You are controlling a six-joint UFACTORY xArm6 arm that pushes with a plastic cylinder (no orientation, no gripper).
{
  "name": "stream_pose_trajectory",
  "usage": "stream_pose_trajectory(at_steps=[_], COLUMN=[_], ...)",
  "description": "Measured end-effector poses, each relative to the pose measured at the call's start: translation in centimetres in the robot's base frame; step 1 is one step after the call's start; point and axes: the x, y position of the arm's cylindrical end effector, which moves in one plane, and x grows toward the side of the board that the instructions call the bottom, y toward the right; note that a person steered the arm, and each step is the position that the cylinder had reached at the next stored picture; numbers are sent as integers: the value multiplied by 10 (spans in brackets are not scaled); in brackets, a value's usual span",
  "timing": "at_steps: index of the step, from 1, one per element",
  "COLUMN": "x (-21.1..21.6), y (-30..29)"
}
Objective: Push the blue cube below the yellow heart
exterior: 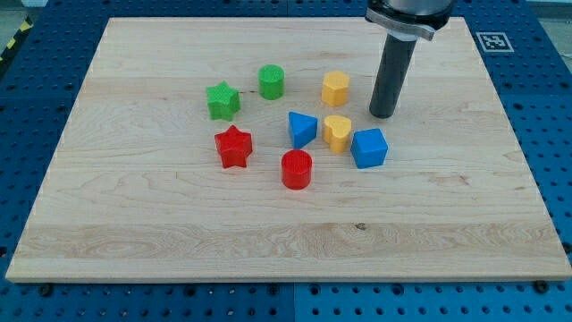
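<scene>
On the wooden surface (134, 224), the blue cube (369, 148) is sitting just at 4 o'clock of the yellow heart (337, 131), touching or nearly so. The arm is carrying no jaws, only a rod; my tip (382, 114) is resting at 12 o'clock of the cube, at 2 o'clock of the heart, apart from both.

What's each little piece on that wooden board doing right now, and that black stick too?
my tip: on board, above blue cube, apart
blue cube: touching yellow heart's right
yellow heart: between both blues
blue triangular block: upright
yellow hexagonal block: alone
red cylinder: upright
red star: flat
green star: flat
green cylinder: upright
</scene>
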Motion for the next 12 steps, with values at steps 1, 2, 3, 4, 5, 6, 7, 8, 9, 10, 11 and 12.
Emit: stream_pose_trajectory(at_steps=[1, 2, 3, 4, 5, 6, 7, 8, 9, 10, 11, 12], x=[0, 7, 32, 48, 55, 59, 59, 61, 69, 71, 71, 74], y=[0, 15, 21, 18, 17, 11, 1, -11, -21, -23, -26, -31])
